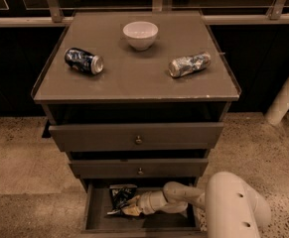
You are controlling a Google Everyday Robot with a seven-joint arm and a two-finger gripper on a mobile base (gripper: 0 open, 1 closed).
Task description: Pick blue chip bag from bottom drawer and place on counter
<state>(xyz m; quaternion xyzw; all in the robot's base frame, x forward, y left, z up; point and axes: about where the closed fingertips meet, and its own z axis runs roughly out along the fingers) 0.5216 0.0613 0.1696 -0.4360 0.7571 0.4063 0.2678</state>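
The blue chip bag [118, 194], dark and crumpled with pale edges, lies in the left half of the open bottom drawer [160, 221]. My gripper [126, 210] reaches into the drawer from the right, and its tip is against the bag's lower right edge. The white arm [233, 205] comes in from the lower right. The counter [134, 76] is the flat top of the cabinet above.
On the counter stand a white bowl [140, 34], a dark blue soda can [83, 61] on its side at left and a crushed silver can [188, 64] at right. Two shallower knobbed drawers [138, 139] overhang the bottom drawer. A white post [285, 95] stands at right.
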